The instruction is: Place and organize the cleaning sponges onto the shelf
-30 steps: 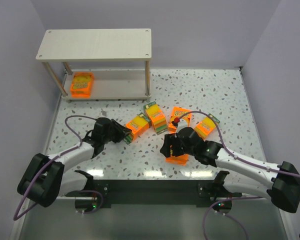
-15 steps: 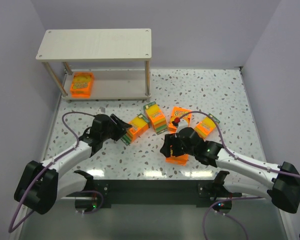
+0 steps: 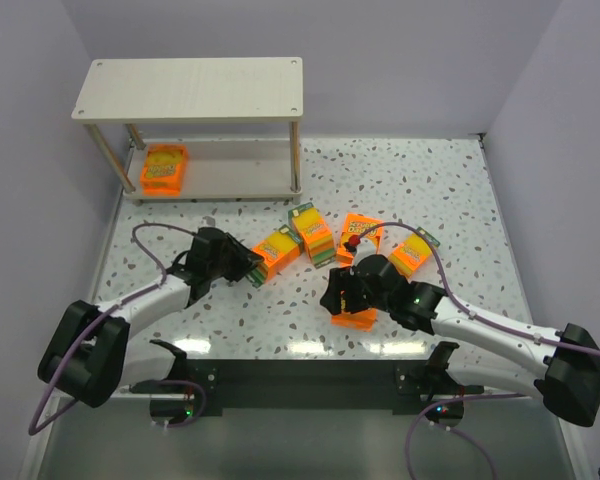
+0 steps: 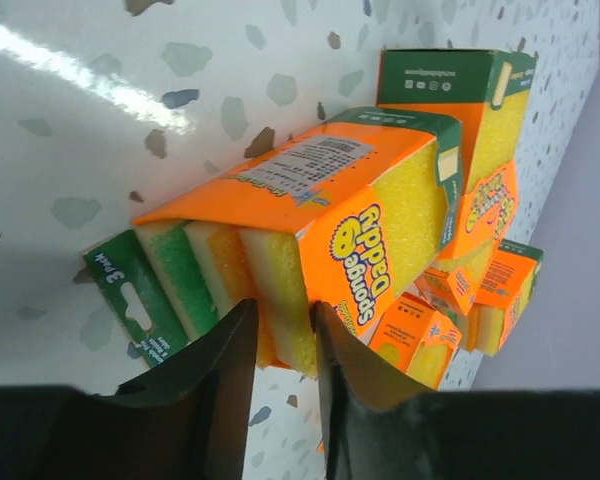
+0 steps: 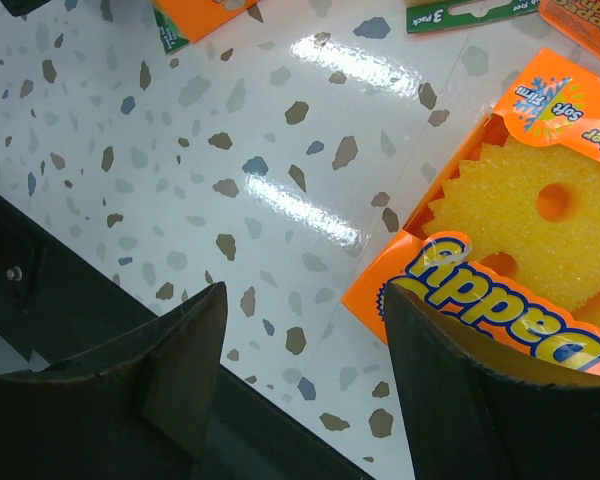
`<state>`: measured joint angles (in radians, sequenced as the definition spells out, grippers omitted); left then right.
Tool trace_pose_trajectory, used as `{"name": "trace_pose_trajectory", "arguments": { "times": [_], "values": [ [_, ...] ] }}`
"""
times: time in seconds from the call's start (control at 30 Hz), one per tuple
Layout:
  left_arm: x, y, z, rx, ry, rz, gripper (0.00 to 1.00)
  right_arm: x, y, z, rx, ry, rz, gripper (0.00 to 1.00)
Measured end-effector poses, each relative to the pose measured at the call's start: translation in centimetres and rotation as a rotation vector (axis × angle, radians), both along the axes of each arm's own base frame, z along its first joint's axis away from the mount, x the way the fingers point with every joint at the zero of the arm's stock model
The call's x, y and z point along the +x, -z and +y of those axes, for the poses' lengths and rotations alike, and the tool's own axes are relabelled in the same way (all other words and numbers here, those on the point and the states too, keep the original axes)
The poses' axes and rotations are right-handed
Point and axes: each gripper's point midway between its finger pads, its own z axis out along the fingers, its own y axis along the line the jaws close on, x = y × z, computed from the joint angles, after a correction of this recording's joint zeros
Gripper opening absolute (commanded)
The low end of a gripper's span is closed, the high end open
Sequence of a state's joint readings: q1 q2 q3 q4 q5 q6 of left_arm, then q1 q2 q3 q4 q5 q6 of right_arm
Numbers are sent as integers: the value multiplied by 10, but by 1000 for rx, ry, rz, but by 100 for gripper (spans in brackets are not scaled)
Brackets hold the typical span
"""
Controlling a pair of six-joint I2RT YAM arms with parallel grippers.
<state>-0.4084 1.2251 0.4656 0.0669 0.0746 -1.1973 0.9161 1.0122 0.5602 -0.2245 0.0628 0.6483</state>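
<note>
The shelf (image 3: 190, 88) stands at the back left, with one flat orange sponge pack (image 3: 164, 168) on its lower board. My left gripper (image 3: 248, 271) is shut on the near end of a thick sponge pack (image 3: 277, 250) that lies on the table. In the left wrist view my gripper (image 4: 285, 320) pinches a yellow sponge layer of that pack (image 4: 330, 220). My right gripper (image 3: 348, 300) is open above a flat pack (image 3: 354, 320). In the right wrist view that pack (image 5: 520, 250) lies under the right finger of my open gripper (image 5: 305, 300).
Three more packs lie mid-table: a thick one (image 3: 312, 233), a flat one (image 3: 360, 236) and one further right (image 3: 412, 254). Grey walls close in the left, back and right. A dark base rail (image 3: 300, 375) runs along the near edge.
My left arm shifted a little left and back again, and its gripper now sits tight on the thick pack's end. The right arm has not moved.
</note>
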Motion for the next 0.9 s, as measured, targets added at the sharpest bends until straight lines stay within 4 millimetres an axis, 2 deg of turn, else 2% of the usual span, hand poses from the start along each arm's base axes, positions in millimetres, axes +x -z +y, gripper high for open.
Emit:
{"name": "trace_pose_trajectory", "arguments": {
  "times": [0.03, 0.17, 0.43, 0.6, 0.77, 0.9],
  "values": [
    [2, 2, -1, -2, 3, 3, 21, 0, 0, 0, 0, 0, 0, 67],
    [16, -2, -13, -30, 28, -32, 2, 0, 0, 0, 0, 0, 0, 67],
    [20, -4, -16, -40, 40, -52, 0, -1, -9, -1, 25, 3, -15, 67],
    [10, -12, -9, -17, 40, -58, 0, -2, -6, -2, 20, 4, -10, 67],
    [-2, -55, 10, 2, -8, -150, 0, -2, -10, -3, 32, 7, -21, 66],
    [0, -92, 32, 8, -67, -228, 0, -2, -11, -3, 34, 8, -23, 66]
  ]
}}
